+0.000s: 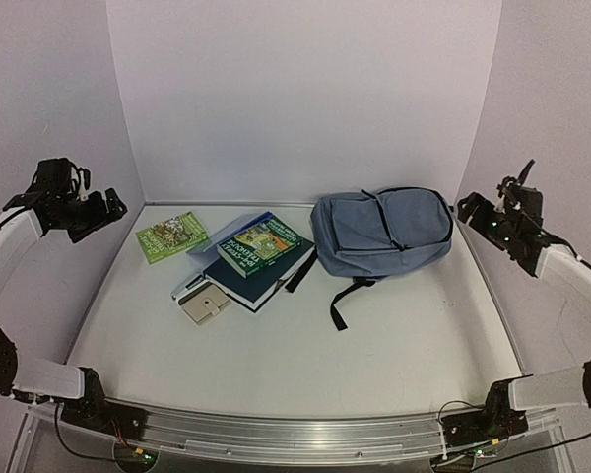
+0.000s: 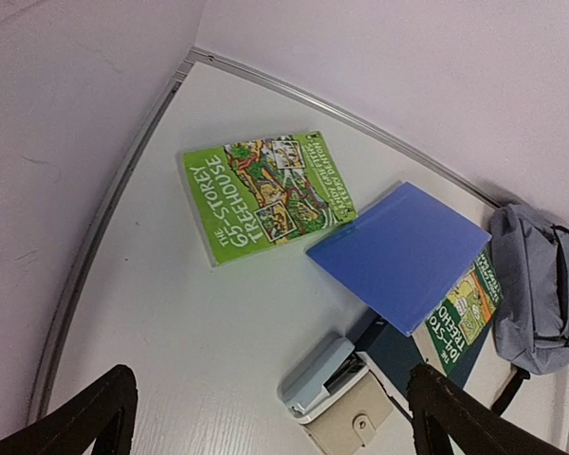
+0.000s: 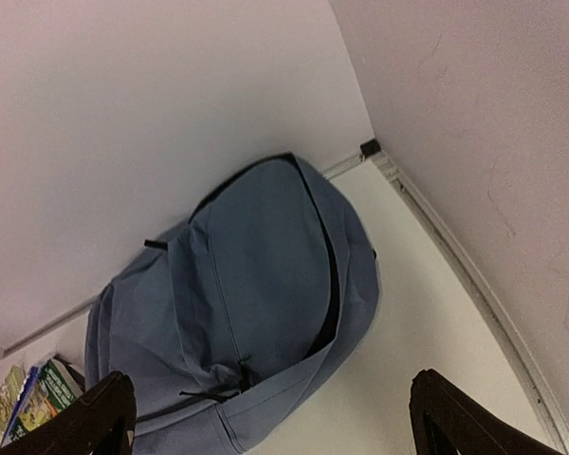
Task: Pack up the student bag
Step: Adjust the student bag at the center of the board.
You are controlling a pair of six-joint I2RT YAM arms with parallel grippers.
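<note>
The student bag [image 1: 379, 232] is a grey-blue backpack lying flat at the back right of the table, with a black strap trailing toward the front. In the right wrist view the bag [image 3: 256, 294] shows a dark slit along its main zipper. My right gripper [image 1: 471, 210] hangs open in the air to the right of the bag, and nothing sits between its fingers [image 3: 270, 379]. My left gripper [image 1: 108, 209] is raised by the left wall, open and empty [image 2: 268, 379]. It looks down on the books and the bag's edge [image 2: 541, 294].
A green Treehouse book [image 2: 266, 194] lies alone at the back left. A blue folder [image 2: 398, 251] rests on a second Treehouse book [image 1: 261, 244] and a thick dark book [image 1: 266, 276]. A grey-blue stapler [image 2: 322, 374] and a beige case [image 1: 205, 305] sit beside them.
</note>
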